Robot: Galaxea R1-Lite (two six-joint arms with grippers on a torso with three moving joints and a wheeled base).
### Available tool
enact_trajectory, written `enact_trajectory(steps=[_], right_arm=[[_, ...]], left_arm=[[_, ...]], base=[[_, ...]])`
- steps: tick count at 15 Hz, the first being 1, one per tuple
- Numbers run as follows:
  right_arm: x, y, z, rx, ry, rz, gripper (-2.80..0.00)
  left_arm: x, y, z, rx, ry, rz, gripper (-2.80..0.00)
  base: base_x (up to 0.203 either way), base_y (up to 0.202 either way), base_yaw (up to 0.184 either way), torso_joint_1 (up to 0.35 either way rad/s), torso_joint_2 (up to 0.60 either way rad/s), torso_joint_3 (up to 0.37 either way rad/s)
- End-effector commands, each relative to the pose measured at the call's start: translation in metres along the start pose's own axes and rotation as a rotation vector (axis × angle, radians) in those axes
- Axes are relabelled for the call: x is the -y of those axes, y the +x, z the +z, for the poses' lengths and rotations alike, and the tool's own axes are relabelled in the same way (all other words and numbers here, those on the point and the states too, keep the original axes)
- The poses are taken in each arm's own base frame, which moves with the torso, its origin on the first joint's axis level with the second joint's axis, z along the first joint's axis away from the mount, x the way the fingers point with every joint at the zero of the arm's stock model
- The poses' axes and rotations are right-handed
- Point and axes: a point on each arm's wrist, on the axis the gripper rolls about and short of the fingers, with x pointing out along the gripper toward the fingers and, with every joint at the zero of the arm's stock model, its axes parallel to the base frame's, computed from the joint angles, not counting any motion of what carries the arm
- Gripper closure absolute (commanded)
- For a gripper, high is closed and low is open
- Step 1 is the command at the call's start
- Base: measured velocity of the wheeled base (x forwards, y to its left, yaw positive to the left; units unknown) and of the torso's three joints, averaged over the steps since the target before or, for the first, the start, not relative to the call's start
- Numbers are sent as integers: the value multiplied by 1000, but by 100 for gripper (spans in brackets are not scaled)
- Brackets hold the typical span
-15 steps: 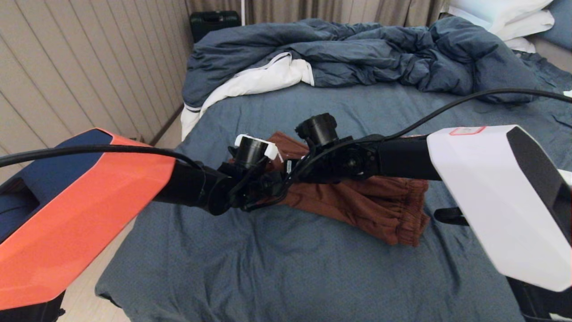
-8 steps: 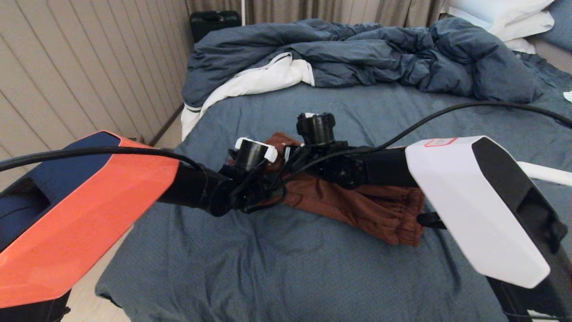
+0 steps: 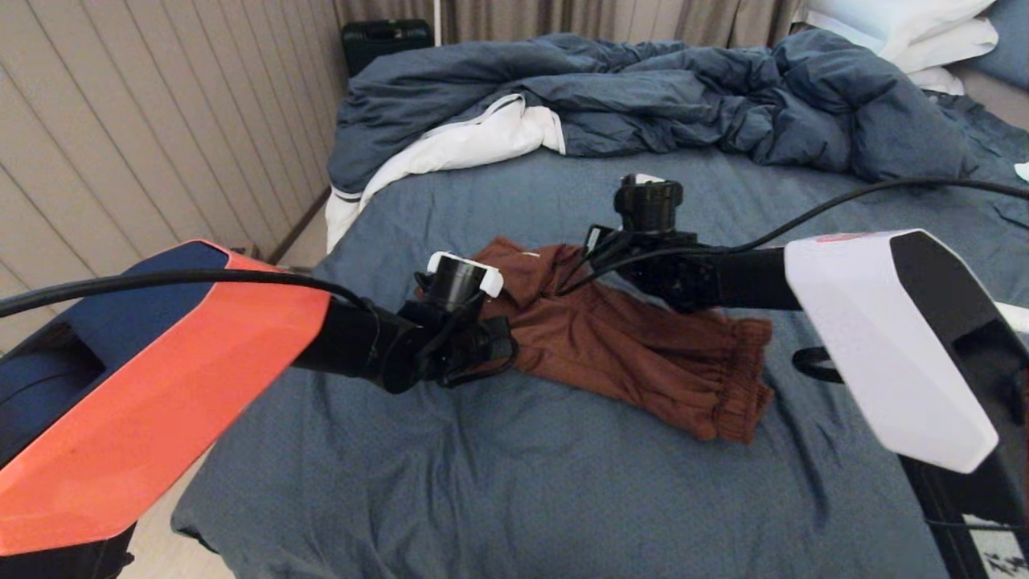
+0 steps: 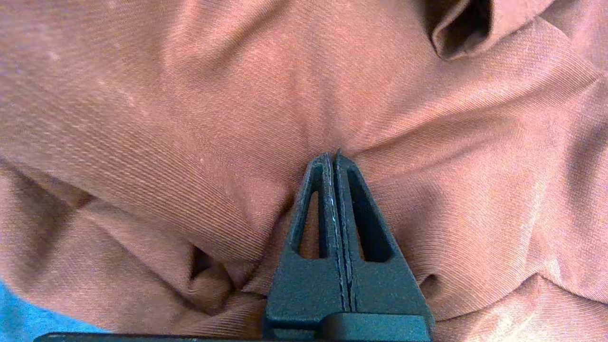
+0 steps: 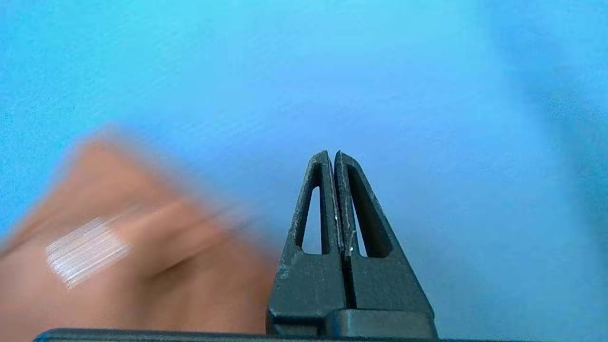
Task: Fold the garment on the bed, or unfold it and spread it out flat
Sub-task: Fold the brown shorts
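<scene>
Garment [image 3: 635,362] lies limp and soft mid-bed [image 3: 498,482]; take hems or waistband. Left gripper [image 4: 335,159] is clenched on its cloth. Right gripper [image 5: 332,159] is clenched empty.

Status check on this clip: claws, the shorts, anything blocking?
Left claw shut, tips pressed on the shorts. Right claw shut, empty, over bare sheet of the bed. Shorts rumpled, not flat. Nothing in the way.

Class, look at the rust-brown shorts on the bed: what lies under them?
The shorts lie directly on the bed's blue sheet, which shows all around them. Whether anything else lies beneath cannot be seen; the fabric covers it.
</scene>
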Motion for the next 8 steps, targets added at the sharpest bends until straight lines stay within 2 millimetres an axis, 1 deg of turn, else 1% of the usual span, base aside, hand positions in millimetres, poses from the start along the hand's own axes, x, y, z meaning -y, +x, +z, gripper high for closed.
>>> enact_trajectory(steps=[1, 2, 3, 5, 6, 8], right_arm=[[20, 3, 15, 31, 15, -45, 0], [25, 3, 18, 39, 18, -63, 0], [30, 1, 26, 54, 23, -89, 0], [36, -15, 53, 88, 36, -114, 0], [37, -29, 70, 96, 46, -119, 0], [38, -65, 104, 89, 75, -116, 0]], left_arm=[[-1, 2, -2, -3, -1, 3, 0], [-1, 2, -2, -2, -1, 5, 0], [0, 2, -1, 0, -2, 3, 0], [2, -2, 4, 12, -4, -4, 0], [3, -5, 7, 22, -6, -10, 0], [5, -14, 16, 47, -7, -22, 0]], base=[[0, 0, 0, 0, 0, 0], [0, 0, 0, 0, 0, 0], [0, 0, 0, 0, 0, 0], [0, 0, 0, 0, 0, 0], [0, 0, 0, 0, 0, 0], [0, 0, 0, 0, 0, 0]])
